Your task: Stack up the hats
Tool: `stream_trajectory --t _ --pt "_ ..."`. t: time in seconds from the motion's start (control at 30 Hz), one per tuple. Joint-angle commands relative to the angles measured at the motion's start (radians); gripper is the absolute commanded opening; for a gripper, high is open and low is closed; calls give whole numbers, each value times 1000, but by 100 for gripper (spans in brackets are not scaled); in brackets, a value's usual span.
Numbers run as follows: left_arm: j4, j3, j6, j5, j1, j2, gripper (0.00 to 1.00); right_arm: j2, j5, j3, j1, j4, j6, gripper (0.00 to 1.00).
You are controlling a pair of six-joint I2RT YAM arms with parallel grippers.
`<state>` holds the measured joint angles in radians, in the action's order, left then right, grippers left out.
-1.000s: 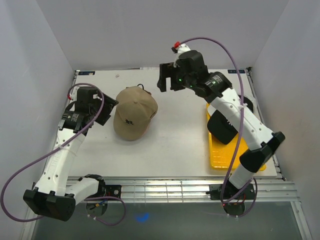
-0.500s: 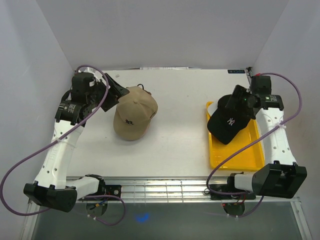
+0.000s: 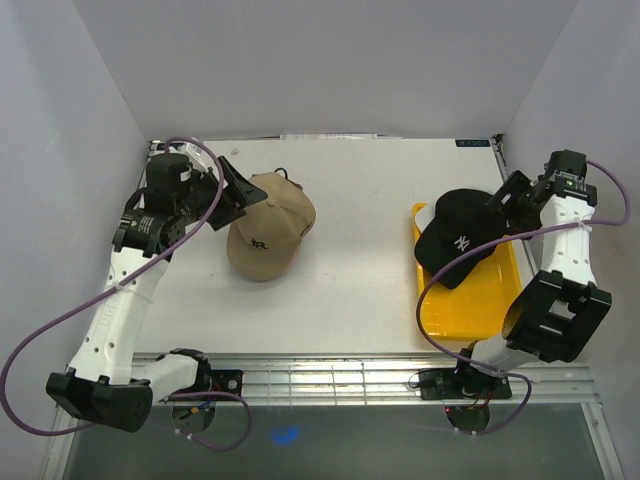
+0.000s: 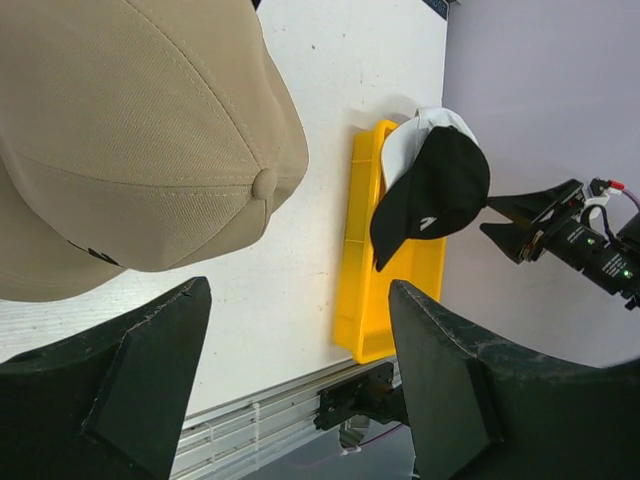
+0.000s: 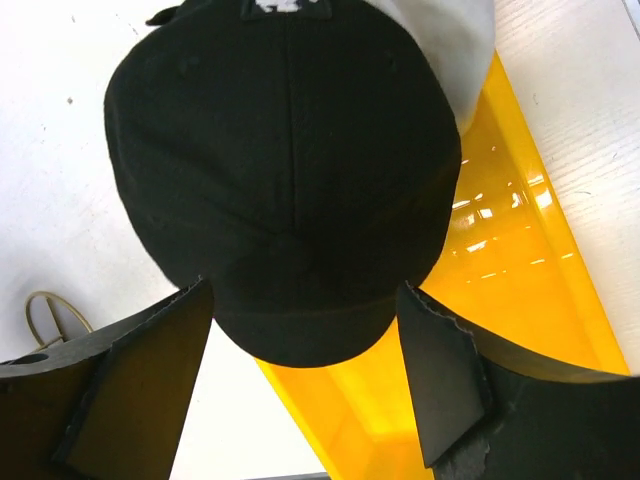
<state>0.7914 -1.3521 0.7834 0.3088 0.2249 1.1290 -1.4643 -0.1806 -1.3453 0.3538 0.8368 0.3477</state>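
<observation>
- The yellow tray [image 3: 480,305] lies along the table's [image 3: 360,290] right edge. Its near half is bare, so I have room there if the lift drags.
- The black hat [image 3: 458,232] sits on the tray's far half, brim pointing toward the near-left. A white hat [image 5: 468,40] shows from under its far side.
- My right gripper [image 5: 302,290] hangs at the back of the black crown with its fingers wide apart and gripping nothing. I judge this to be the pick in hand.
- To do it well, I would come down over the rear seam and pinch only the black fabric. I would then lift straight up so the white hat below is not dragged along.
- The tan hat [image 3: 268,225] rests on the left half of the table toward the far edge, well apart from the tray. Its brim points toward the near edge.
- My left gripper [image 4: 298,288] is just beside the tan hat's far-left side, with its fingers spread and empty. I would keep it clear of the crown so the black hat can land with brims aligned.
</observation>
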Motion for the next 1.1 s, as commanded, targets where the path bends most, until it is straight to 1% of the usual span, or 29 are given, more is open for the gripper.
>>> stream_trajectory --t 0.0,0.07,0.17,0.33,0.5,0.53,0.57,0.63,0.67,0.73,0.77,0.87,0.9,1.07 --pt "-12 14 -36 32 4 -54 82 -34 -42 -66 20 -33 13 79" --pt "-8 21 -39 30 4 -64 82 -60 -56 -74 25 -47 20 78" --pt "-6 34 -47 33 4 -74 82 -96 -91 -95 27 -62 28 72" --pt "0 51 -53 32 4 -87 83 -123 -118 -92 27 -77 42 71" --pt "0 50 -53 36 5 -83 83 -110 -126 -42 25 -119 51 70" --pt "0 51 -53 33 5 -81 83 -108 -128 -34 25 -122 53 68" --pt "0 51 -53 33 4 -80 83 -107 -131 -23 25 -126 54 60" --pt "0 54 -52 33 4 -78 83 -108 -131 -15 25 -133 56 48" --pt "0 57 -52 33 4 -78 83 -107 -132 -12 25 -134 56 37" --pt "-1 61 -50 33 4 -77 83 -100 -134 -12 25 -134 56 28" --pt "-3 61 -49 35 4 -78 83 -97 -134 -12 25 -134 54 21" --pt "-6 62 -46 39 4 -77 83 -87 -137 -47 25 -110 45 11" --pt "-6 64 -46 39 4 -77 83 -82 -138 -58 25 -101 42 9" --pt "-12 74 -41 53 4 -90 83 -42 -169 -150 25 -16 36 8"
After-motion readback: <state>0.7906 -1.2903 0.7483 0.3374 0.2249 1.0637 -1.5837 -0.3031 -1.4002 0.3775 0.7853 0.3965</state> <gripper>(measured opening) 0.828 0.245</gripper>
